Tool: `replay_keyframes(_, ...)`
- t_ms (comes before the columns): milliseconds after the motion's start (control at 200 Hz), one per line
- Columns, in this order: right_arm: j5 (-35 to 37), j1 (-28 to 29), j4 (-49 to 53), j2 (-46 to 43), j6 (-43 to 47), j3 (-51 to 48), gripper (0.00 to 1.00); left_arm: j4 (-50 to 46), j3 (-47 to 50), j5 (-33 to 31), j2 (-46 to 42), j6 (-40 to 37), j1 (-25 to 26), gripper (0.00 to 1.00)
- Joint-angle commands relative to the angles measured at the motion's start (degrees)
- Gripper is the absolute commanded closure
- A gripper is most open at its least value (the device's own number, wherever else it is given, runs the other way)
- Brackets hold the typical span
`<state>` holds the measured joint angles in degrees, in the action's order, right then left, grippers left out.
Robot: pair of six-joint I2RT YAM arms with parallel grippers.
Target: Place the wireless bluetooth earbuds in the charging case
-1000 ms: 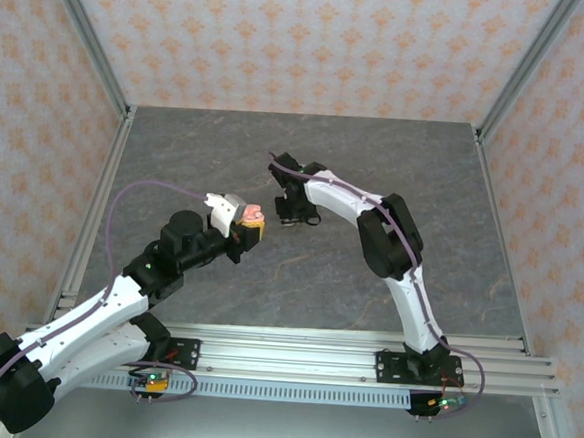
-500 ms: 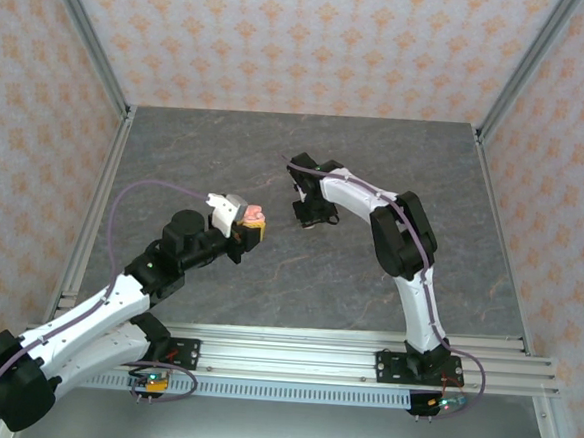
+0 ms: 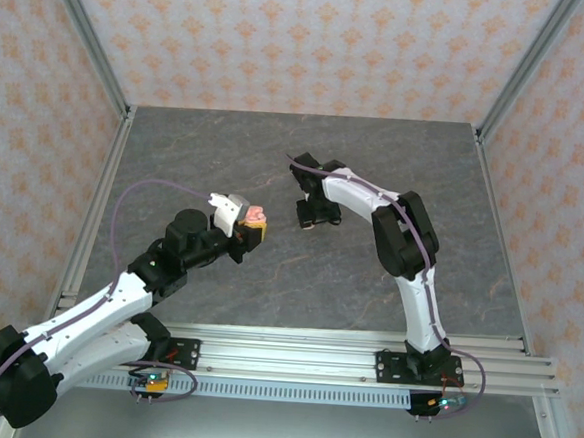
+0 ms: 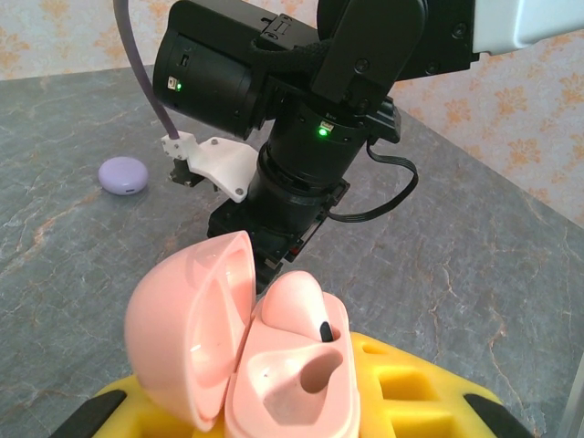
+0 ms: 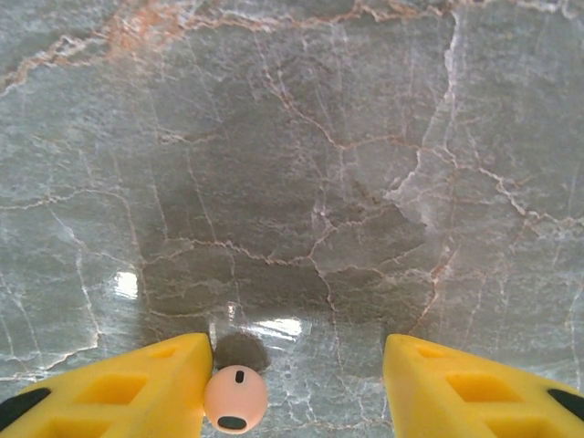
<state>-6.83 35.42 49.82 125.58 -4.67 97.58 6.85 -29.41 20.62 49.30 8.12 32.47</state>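
The left claw (image 3: 247, 226) is clamping the open pale-pink round plastic charging case (image 4: 274, 365), one socket empty, while the right claw (image 5: 297, 365) is hanging open, gripping nothing, over the grey marbled desk (image 5: 319, 137) with a tiny pale-pink plastic earbud (image 5: 235, 399) just beside one finger, probably needing to centre and close on it.

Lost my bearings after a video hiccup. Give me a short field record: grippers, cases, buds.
left gripper: shut on pink case, lid open
seated bud: in one slot of the pink case
empty slot: beside it
right gripper: open, above table
loose bud: pink, against one right finger; cannot tell whether it rests on the table
purple case: closed, on the table
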Motion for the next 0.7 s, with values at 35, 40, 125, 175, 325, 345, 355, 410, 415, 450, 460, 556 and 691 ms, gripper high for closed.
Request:
replay_keyframes(35,0.0,0.3,3.4,-1.8,-0.9,-2.5,0.46,1.5,-0.6,0.8,-0.1,0.5,-0.6,0.92)
replay_keyframes(40,-0.1,0.4,3.4,-1.8,-0.9,-2.5,0.46,1.5,-0.6,0.8,-0.1,0.5,-0.6,0.92)
replay_keyframes(125,-0.3,1.0,3.6,-2.4,0.3,-3.0,0.45,1.7,-0.5,0.8,0.0,0.6,-0.6,0.92)
replay_keyframes(175,-0.5,1.4,3.6,-2.7,0.8,-3.0,0.45,1.8,-0.6,0.9,0.1,0.6,-0.6,0.92)
replay_keyframes(325,-1.0,1.7,3.6,-2.9,0.6,-2.0,0.44,1.8,-0.6,0.9,0.1,0.7,-0.7,0.92)
replay_keyframes(345,-1.3,1.7,3.6,-2.8,0.6,-1.8,0.44,1.8,-0.5,1.0,0.1,0.7,-0.6,0.92)
replay_keyframes(355,-1.5,1.7,3.7,-2.8,0.6,-1.7,0.44,1.7,-0.6,1.0,0.1,0.8,-0.6,0.92)
replay_keyframes(410,-2.3,1.9,4.0,-2.6,1.0,-1.1,0.45,1.6,-0.7,1.0,0.1,0.7,-0.6,0.92)
replay_keyframes(415,-2.3,2.0,4.0,-2.6,1.1,-1.1,0.45,1.6,-0.7,1.0,0.1,0.7,-0.6,0.92)
replay_keyframes(450,-2.1,2.2,4.4,-2.5,1.2,-0.7,0.45,1.5,-0.7,1.0,0.0,0.7,-0.6,0.92)
replay_keyframes(460,-2.0,2.3,4.4,-2.5,1.4,-0.6,0.45,1.5,-0.7,0.9,0.0,0.7,-0.6,0.92)
replay_keyframes(556,-1.7,2.6,5.5,-2.1,1.8,-0.4,0.45,1.3,-0.8,0.8,-0.1,0.6,-0.6,0.92)
replay_keyframes(691,-0.5,2.5,6.5,-2.1,2.2,-1.4,0.45,1.2,-0.8,0.8,-0.1,0.5,-0.6,0.92)
